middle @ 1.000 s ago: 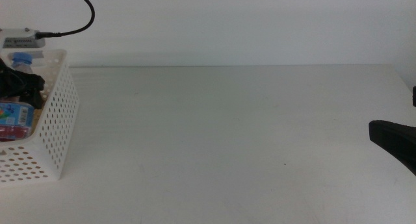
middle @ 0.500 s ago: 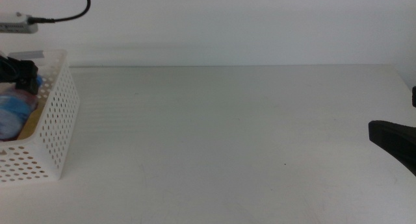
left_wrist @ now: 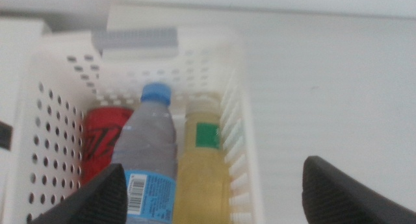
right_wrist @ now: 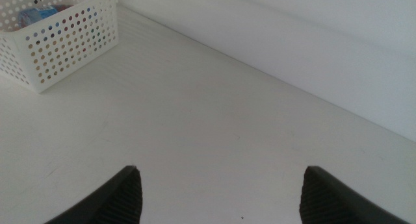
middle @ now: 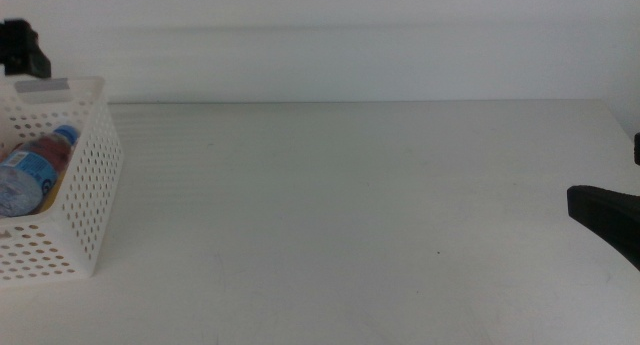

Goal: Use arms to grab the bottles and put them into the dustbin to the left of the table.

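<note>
The white perforated dustbin (middle: 85, 185) stands at the table's left edge. In the left wrist view it (left_wrist: 237, 130) holds the clear water bottle with blue cap (left_wrist: 148, 159), the red soda can (left_wrist: 104, 139) and the yellow-drink bottle (left_wrist: 203, 165), lying side by side. In the middle view only the water bottle (middle: 30, 170) shows clearly. My left gripper (left_wrist: 211, 201) is open and empty above the dustbin; a dark part of it (middle: 22, 47) shows at the far left. My right gripper (right_wrist: 221, 188) is open and empty over the table's right side (middle: 608, 217).
A grey tab (left_wrist: 134, 41) sits on the dustbin's far rim. The white table (middle: 350, 205) stretches between the dustbin and the right gripper, with a white wall behind.
The left gripper has risen out of the dustbin and moved up and left; the water bottle it held now lies in the dustbin. The right gripper has not moved.
</note>
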